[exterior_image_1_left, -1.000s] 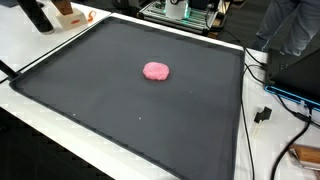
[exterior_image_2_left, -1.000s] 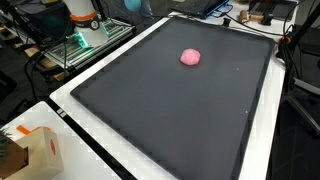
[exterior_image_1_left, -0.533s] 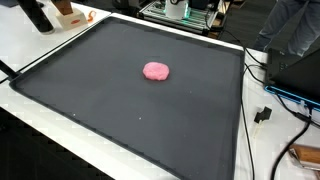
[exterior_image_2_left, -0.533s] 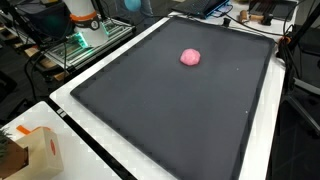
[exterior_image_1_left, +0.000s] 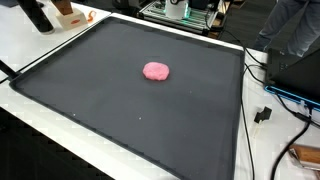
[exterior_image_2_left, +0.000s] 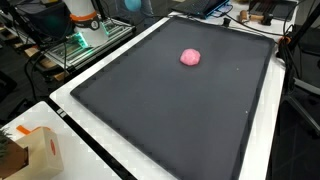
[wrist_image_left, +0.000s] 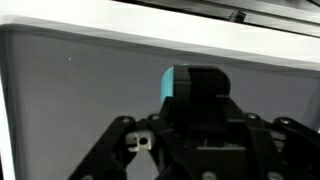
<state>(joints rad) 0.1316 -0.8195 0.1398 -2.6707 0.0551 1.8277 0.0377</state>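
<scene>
The gripper (wrist_image_left: 198, 100) filled the lower middle of the wrist view as a matte black, boxy block. A teal patch (wrist_image_left: 172, 82) marked its upper left corner. Black angled link bars (wrist_image_left: 108, 142) flanked it at lower left and lower right, and a small silvery fitting (wrist_image_left: 141, 142) sat left of centre.

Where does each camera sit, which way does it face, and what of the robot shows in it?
Exterior view: raised beyond one corner of the black mat, looking down across it at the pink lump; the arm's white base shows at the top edge.
Exterior view: raised beyond another corner, looking along the mat to the lump; the arm's white base shows at upper left.
Wrist view: behind the gripper, facing the mat and white table edge; only the gripper shows.
Shared: both exterior views show mat and lump.
</scene>
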